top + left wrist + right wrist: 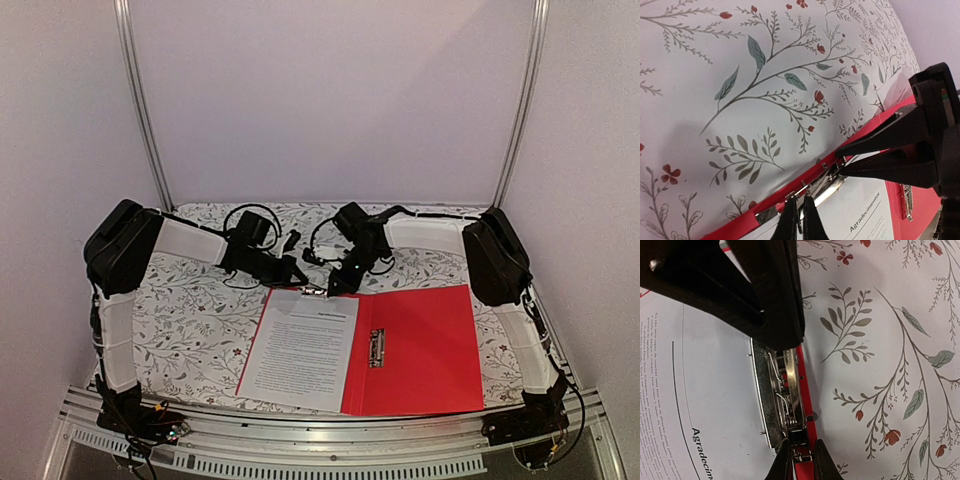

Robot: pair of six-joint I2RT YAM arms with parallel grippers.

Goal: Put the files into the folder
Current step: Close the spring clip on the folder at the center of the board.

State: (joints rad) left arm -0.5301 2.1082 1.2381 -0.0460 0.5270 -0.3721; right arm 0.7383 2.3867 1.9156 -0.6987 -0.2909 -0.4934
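1. Your red folder [420,350] lies open and flat; I judge it not yet closed.
2. The files [300,350] already lie on the folder's left half.
3. At the folder's far edge, your left gripper [800,220] apparently pinches the clip's edge. Your right gripper [801,460] pinches the clip.
4. The metal clip [780,400] sits there over the sheets; securing looks unfinished.

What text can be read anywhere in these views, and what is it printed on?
"Agradecimentos": heading on the white sheet lying in the red folder, left wrist view.
"Agradecim": the same heading, cut off by the frame edge, right wrist view.
Body text on the sheet: too small to read in every view.
Heading in the top view: blurred, unreadable.
Metal clip and folder: no lettering visible.
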